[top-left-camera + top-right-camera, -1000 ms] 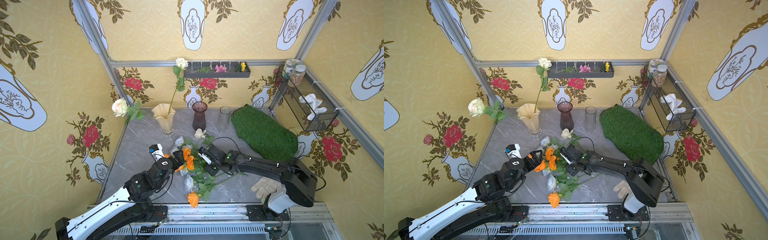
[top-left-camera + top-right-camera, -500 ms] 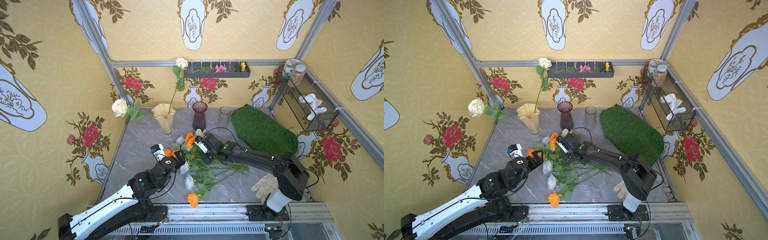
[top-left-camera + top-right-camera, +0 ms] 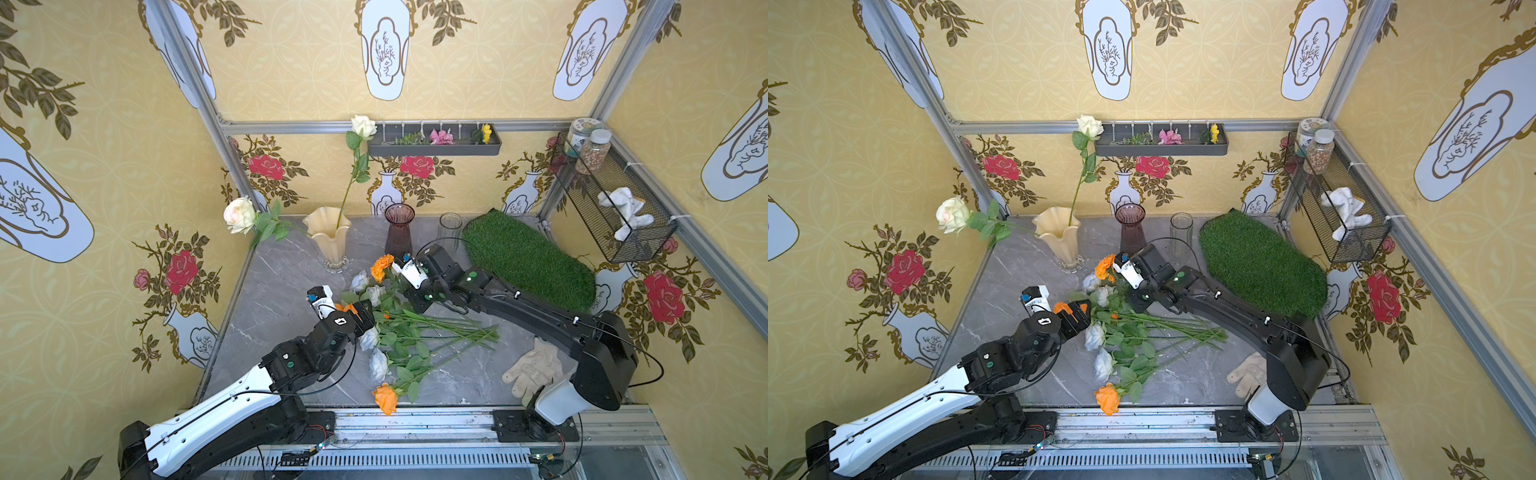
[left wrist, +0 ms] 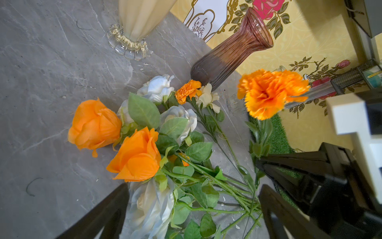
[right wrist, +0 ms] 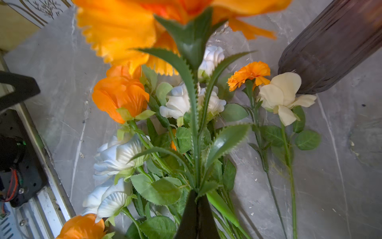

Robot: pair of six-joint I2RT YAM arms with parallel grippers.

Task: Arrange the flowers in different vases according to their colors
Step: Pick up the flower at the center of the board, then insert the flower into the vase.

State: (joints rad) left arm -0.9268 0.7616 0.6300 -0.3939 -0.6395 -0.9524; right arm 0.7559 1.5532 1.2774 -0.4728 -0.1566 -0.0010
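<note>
The right hand [image 5: 196,198] is clamped shut on the marigold [image 3: 382,266] stem below the bloom, holding it upright just in front of the purple vase [image 3: 399,230], probably to lift it in. The left hand [image 4: 193,192] hangs wide open and empty over the pile [image 3: 399,332] on the worktop [image 3: 282,291] further in front of that vase, perhaps for the next pick.

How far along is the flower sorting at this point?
Done: two cream roses stand in the cream vase. In hand: the right tool is shut on an orange marigold, lifted near the empty purple vase; the left tool hangs open over the pile. Left: that pile of orange, pale blue and cream flowers, and the empty glass vase.
</note>
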